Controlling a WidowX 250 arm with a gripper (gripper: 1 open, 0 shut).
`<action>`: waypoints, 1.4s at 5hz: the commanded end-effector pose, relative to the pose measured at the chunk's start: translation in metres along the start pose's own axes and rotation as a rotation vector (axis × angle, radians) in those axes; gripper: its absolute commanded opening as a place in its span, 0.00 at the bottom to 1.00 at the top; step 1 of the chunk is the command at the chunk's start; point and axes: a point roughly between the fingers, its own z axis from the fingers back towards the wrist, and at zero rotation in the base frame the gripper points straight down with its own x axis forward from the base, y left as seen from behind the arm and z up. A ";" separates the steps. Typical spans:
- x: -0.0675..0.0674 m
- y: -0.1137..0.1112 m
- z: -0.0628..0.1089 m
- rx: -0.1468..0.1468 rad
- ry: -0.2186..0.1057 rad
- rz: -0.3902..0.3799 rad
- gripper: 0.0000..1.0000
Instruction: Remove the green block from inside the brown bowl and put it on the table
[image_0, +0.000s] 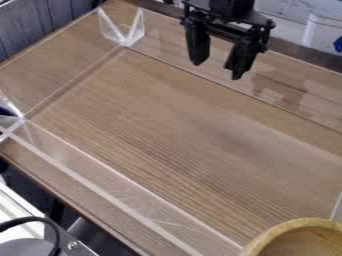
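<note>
One corner of the brown bowl (305, 240) is all we get — a curved strip of thick tan rim at the bottom right, the rest cut off by the frame. We cannot see inside it, so the green block is not visible to us; if it sits in the bowl, it is out of shot. Taking the bowl as our landmark: the gripper (219, 57) hangs far up from it, near the top edge, its two dark fingers (197, 45) spread apart with nothing between them, pointing down above the table (174, 130). Its upper body is cropped off. Between bowl and gripper we see only bare wood grain — wide room. Low clear walls (60, 155) edge the table; the one left of the bowl runs diagonally, hard to trace where glare washes it out.
</note>
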 end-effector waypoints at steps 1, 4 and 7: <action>0.003 0.002 -0.004 0.000 0.004 -0.002 1.00; 0.054 -0.029 0.021 -0.024 -0.089 -0.089 1.00; 0.075 -0.035 0.011 -0.030 -0.103 -0.095 1.00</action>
